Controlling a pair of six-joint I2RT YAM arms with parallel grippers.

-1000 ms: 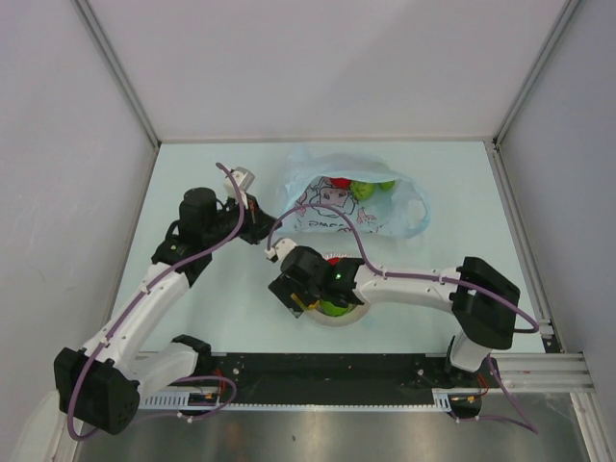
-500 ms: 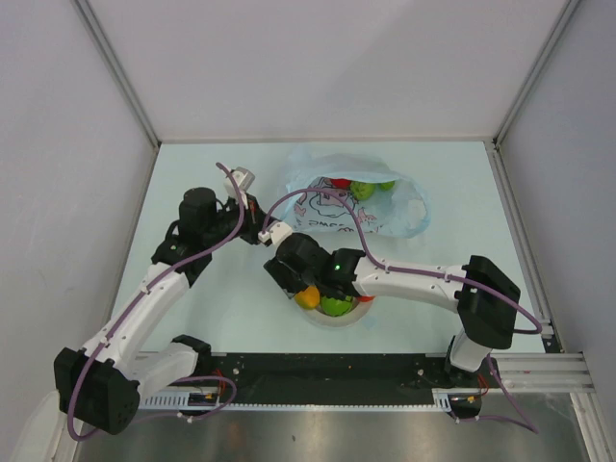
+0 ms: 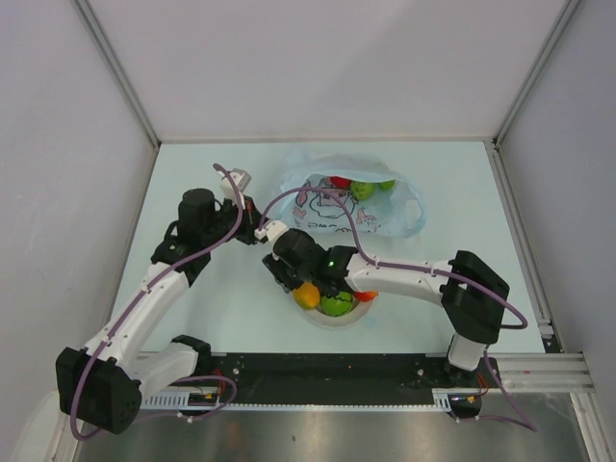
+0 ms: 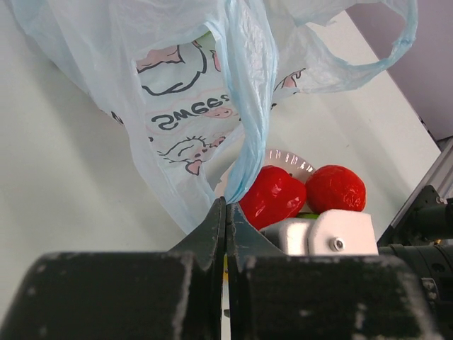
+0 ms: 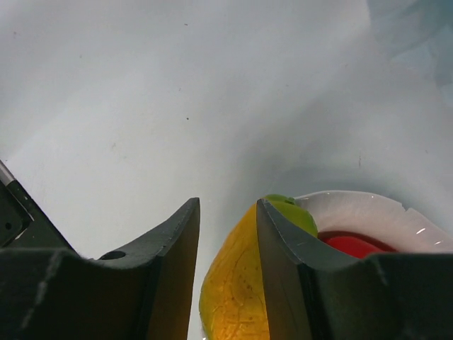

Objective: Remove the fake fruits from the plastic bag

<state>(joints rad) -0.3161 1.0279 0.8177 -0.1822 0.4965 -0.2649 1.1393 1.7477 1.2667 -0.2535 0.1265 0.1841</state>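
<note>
The plastic bag (image 3: 385, 218) lay on the desk (image 3: 192, 173) at the far centre. In the top view its long axis ran left to right, with one handle loop at the right end and the left edge drawn toward the left pincer (image 3: 258, 232). In the left wrist view, the fingers (image 4: 212, 234) of that pincer stood pressed together with a fold of the bag film clamped between them.

Fake fruits counted through the film: three. They were a red fruit (image 3: 340, 181), a green fruit (image 3: 363, 190) and a second green fruit (image 3: 386, 185), set in a row along the bag's far side.

A white plate (image 3: 337, 320) sat near the desk's near edge, just in front of the bag and partly under the right arm. Fruits counted on it in the top view:
- one orange fruit (image 3: 307, 295);
- one plated green fruit (image 3: 336, 304);
- one plated red fruit (image 3: 367, 296), mostly hidden by the arm.

The left wrist view showed two red fruits side by side at the plate.

The right pincer (image 5: 227, 205) hung beside the plate's left rim with its jaws apart and bare desk visible through the gap; nothing was held. The orange fruit was oblong, and in the right wrist view its long axis ran roughly along the fingers.
</note>
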